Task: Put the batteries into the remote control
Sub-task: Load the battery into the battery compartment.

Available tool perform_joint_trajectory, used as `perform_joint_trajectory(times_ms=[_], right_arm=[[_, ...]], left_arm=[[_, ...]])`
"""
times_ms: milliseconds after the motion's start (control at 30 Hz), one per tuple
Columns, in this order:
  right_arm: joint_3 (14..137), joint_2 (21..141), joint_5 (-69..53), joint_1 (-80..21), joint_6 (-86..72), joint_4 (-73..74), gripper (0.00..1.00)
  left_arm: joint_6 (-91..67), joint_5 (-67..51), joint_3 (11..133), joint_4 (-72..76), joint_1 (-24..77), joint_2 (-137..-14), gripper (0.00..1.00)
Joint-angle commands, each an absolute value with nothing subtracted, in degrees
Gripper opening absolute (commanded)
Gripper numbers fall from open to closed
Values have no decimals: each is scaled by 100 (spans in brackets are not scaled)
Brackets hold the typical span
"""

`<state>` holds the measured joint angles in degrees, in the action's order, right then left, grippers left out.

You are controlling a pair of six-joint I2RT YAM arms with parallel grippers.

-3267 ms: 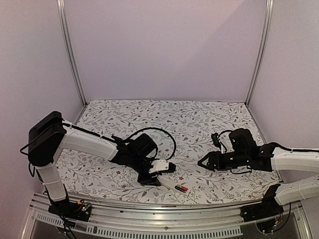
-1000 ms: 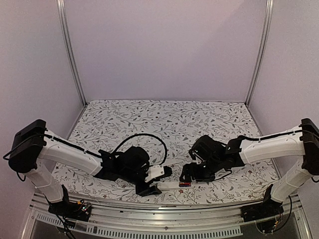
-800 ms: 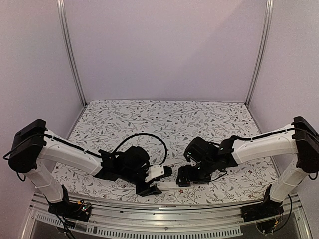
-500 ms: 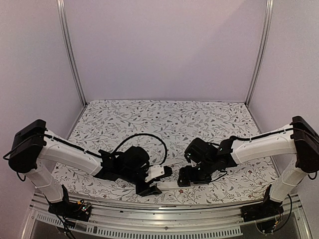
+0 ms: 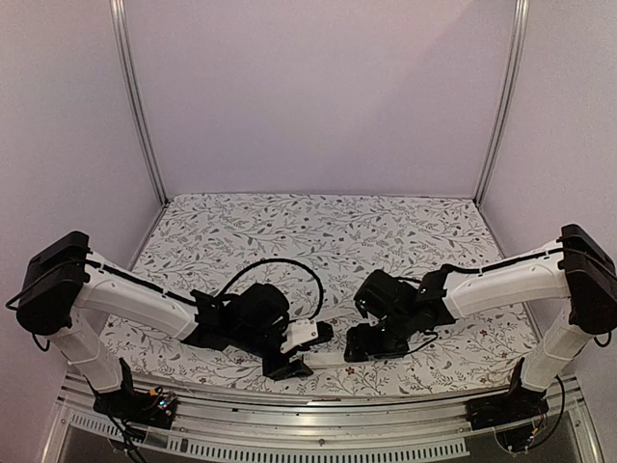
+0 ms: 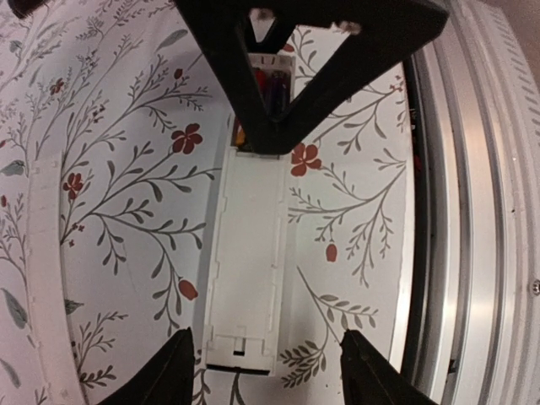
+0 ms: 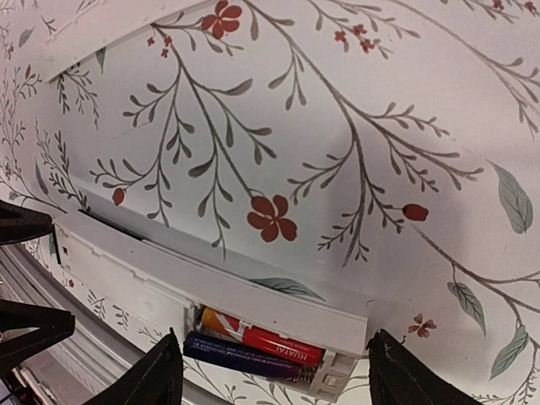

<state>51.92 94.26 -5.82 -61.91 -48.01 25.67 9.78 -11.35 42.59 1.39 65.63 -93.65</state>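
The white remote control lies flat on the flowered cloth near the table's front edge, back side up; it also shows as a pale bar between the two grippers. Two batteries, one red and one dark, lie side by side in the bay at its right end. My left gripper is open, its fingertips straddling the remote's left end with a gap on each side. My right gripper is open too, spread around the end that holds the batteries. From above, the right gripper hides the batteries.
A thin white cover strip lies on the cloth beyond the remote, also seen along the left. The aluminium front rail runs close beside the remote. A black cable loops over the left arm.
Over the last second my right gripper has slid a little left over the remote's right end. The left arm and the remote have stayed put.
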Motion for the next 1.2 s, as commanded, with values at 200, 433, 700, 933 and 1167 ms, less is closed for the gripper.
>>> perform_joint_trajectory(times_ms=[200, 433, 700, 933, 1167], right_arm=[[5285, 9572, -413, -6231, -4751, 2717, 70], [5246, 9562, -419, -6234, -4750, 2731, 70], [5186, 9509, -330, -6239, -4764, 2796, 58], [5169, 9536, -290, -6237, -4746, 2817, 56], [5242, 9546, -351, -6238, -4687, 2838, 67]], left_arm=[[1025, -1195, 4318, 178, 6614, -9387, 59], [1037, -1187, 4324, 169, 6610, -9384, 59], [1032, -1183, 4338, 152, 6610, -9386, 59], [1033, -1187, 4342, 149, 6615, -9395, 59], [1044, -1187, 4363, 114, 6610, -9402, 59]])
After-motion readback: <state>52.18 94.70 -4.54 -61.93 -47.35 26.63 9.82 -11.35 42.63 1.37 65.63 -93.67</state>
